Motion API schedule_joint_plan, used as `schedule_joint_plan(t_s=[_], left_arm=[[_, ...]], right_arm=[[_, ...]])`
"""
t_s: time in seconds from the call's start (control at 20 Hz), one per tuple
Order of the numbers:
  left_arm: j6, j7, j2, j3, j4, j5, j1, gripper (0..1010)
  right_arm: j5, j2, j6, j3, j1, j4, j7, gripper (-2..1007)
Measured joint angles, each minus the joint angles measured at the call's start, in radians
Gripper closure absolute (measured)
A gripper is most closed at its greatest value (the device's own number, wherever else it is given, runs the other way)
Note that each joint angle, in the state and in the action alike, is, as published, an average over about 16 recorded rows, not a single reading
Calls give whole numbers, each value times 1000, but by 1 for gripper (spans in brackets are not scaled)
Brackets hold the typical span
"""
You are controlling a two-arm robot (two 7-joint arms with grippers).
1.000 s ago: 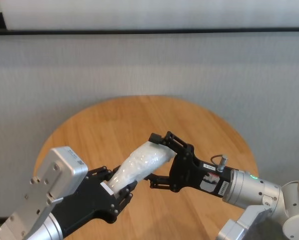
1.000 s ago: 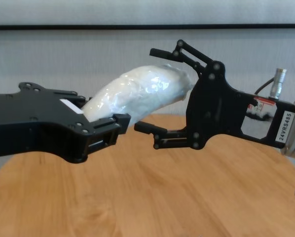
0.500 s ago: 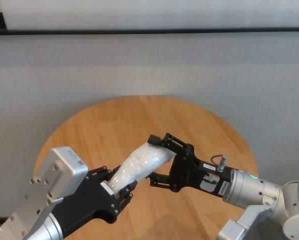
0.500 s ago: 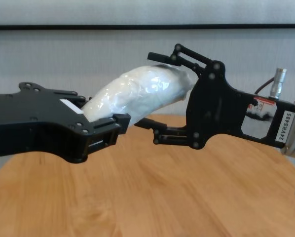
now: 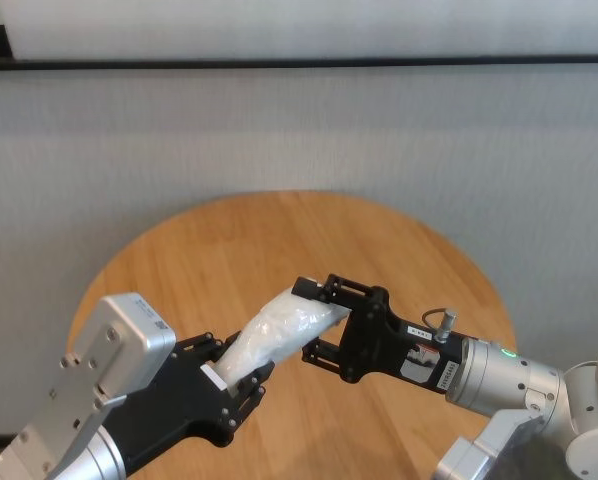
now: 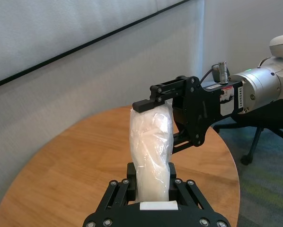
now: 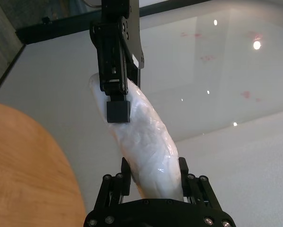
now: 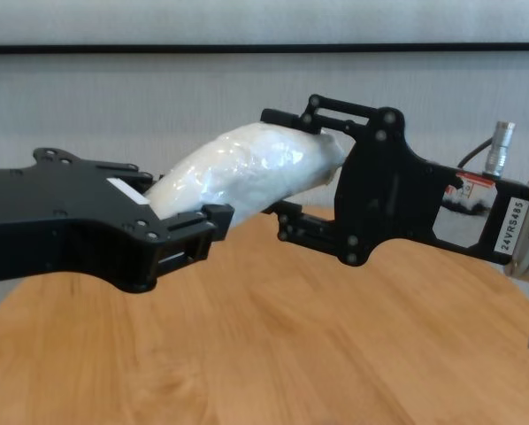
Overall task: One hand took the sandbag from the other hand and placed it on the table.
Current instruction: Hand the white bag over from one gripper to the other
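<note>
1. Head view: I see the sandbag [image 5: 284, 328] held in the air above the table [image 5: 229, 250], bridging both arms. My left gripper [image 5: 241, 378] is clamped on the bag's near end; my right gripper [image 5: 314, 320] has its fingers on the far end. I judge the bag is kept aloft and angled so the free end is presented for the handover.

2. Left wrist view: I see the sandbag [image 6: 151, 151] standing out from the left gripper's closed fingers [image 6: 127, 182]. The right gripper [image 6: 158, 123] reaches in from the far side, its upper finger lying across the bag's tip. This leaves the middle of the bag clear between the two grips.

3. Right wrist view: I see the sandbag [image 7: 141, 137] running from the right gripper's fingers [image 7: 125, 182] out to the left gripper [image 7: 118, 104]. The table [image 7: 32, 175] lies well below.

4. Chest view: I see the right gripper [image 8: 304, 173] pinching the sandbag [image 8: 247, 168] top and bottom, the left gripper [image 8: 189, 230] gripping the other end. The table [image 8: 264, 354] is not touched by the bag.

5. Change from the earlier frames: the right gripper's fingers stood wide apart around the tip; they have now drawn in onto it. The left gripper and the bag have not moved. I judge the left release is the next step.
</note>
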Motion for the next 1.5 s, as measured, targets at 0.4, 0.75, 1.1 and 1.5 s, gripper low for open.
schedule_joint_plan(t_s=[0.4, 0.75, 1.1, 1.5], left_arm=[[0, 0, 0, 0, 0, 0, 0, 627], [0, 0, 0, 0, 0, 0, 0, 627], [0, 0, 0, 0, 0, 0, 0, 627], [0, 0, 0, 0, 0, 0, 0, 627]], right_arm=[[0, 0, 0, 0, 0, 0, 0, 456], [-1, 0, -1, 0, 0, 0, 0, 458], [-1, 0, -1, 0, 0, 0, 0, 458], [-1, 0, -1, 0, 0, 0, 0, 458]])
